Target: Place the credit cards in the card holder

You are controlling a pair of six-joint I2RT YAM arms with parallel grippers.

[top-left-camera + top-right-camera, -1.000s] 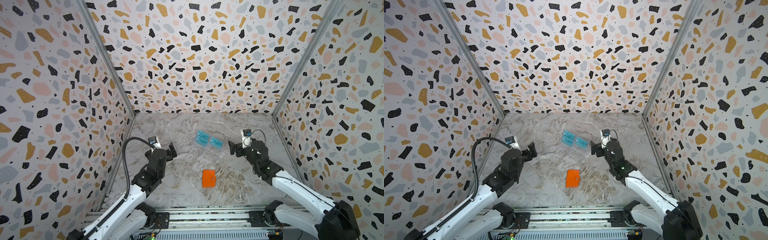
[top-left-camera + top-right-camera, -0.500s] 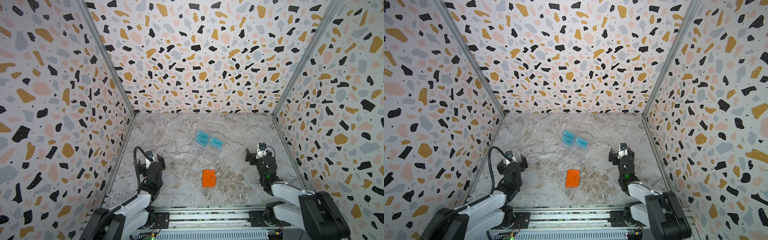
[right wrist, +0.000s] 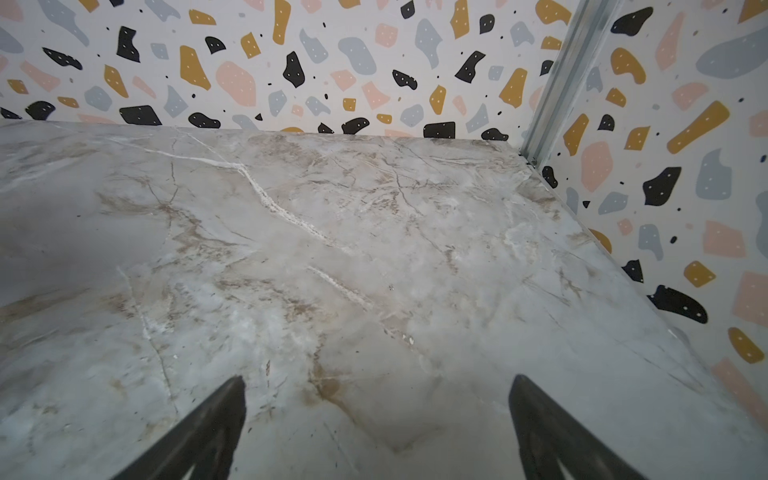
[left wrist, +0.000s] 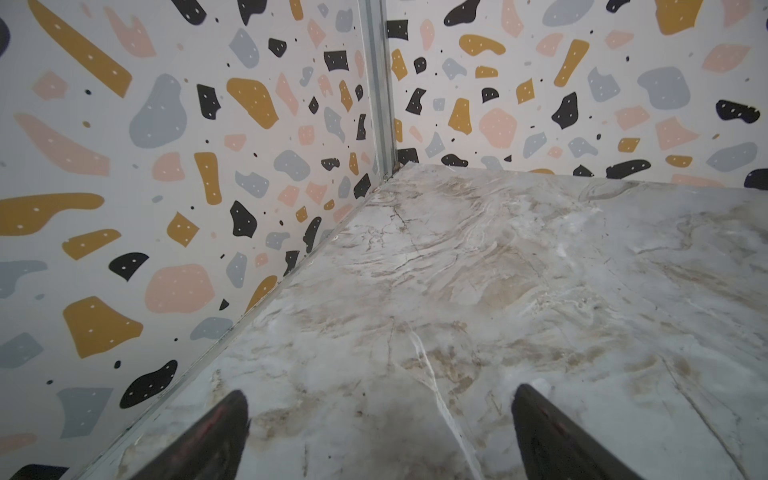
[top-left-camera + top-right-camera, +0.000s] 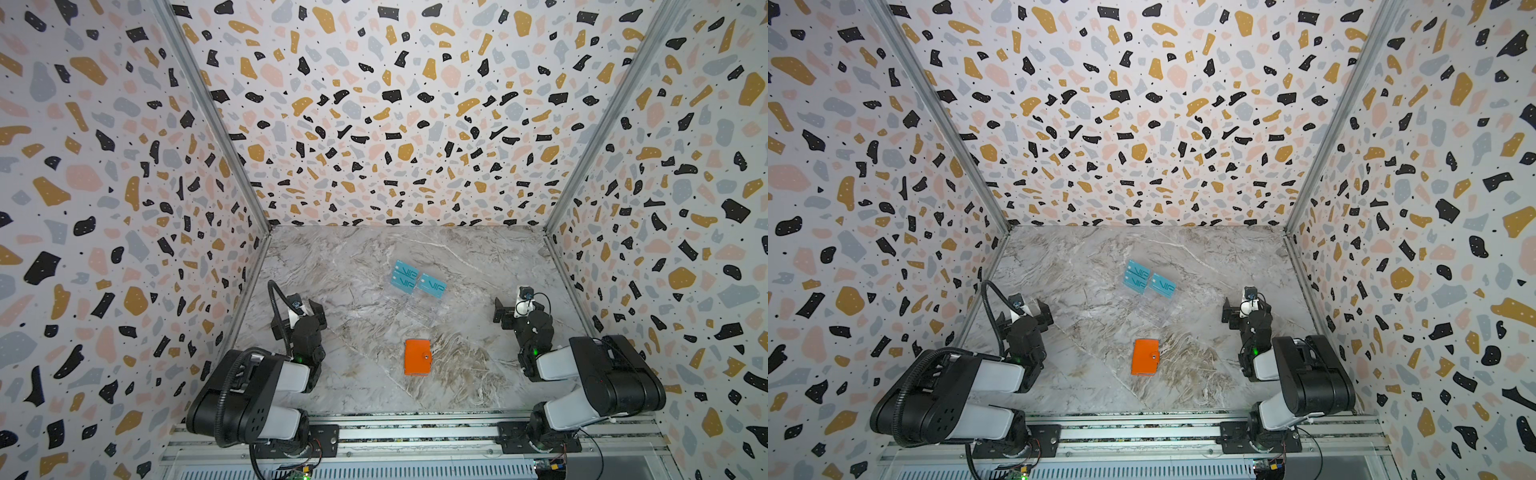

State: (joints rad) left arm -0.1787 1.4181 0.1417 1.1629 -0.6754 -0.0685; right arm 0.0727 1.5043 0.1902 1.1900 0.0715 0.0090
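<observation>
1. Your card holder (image 5: 417,357) (image 5: 1145,357) lies closed and flat on the marble table (image 5: 353,266), snap tab on its right side.
2. You'll find the credit cards (image 5: 404,278) (image 5: 1137,277) beyond the card holder, toward the back wall and well apart from it. Three teal "VIP" cards show, two overlapping and one just beside them.
3. A clear rack (image 5: 419,309) sits between the card holder and those cards; you can barely make it out.
4. Your left gripper (image 4: 380,399) (image 5: 305,309) is left of the card holder, jaws spread wide over bare marble, holding nothing.
5. Your right gripper (image 3: 376,384) (image 5: 505,311) is right of the card holder, jaws likewise apart and empty.
</observation>
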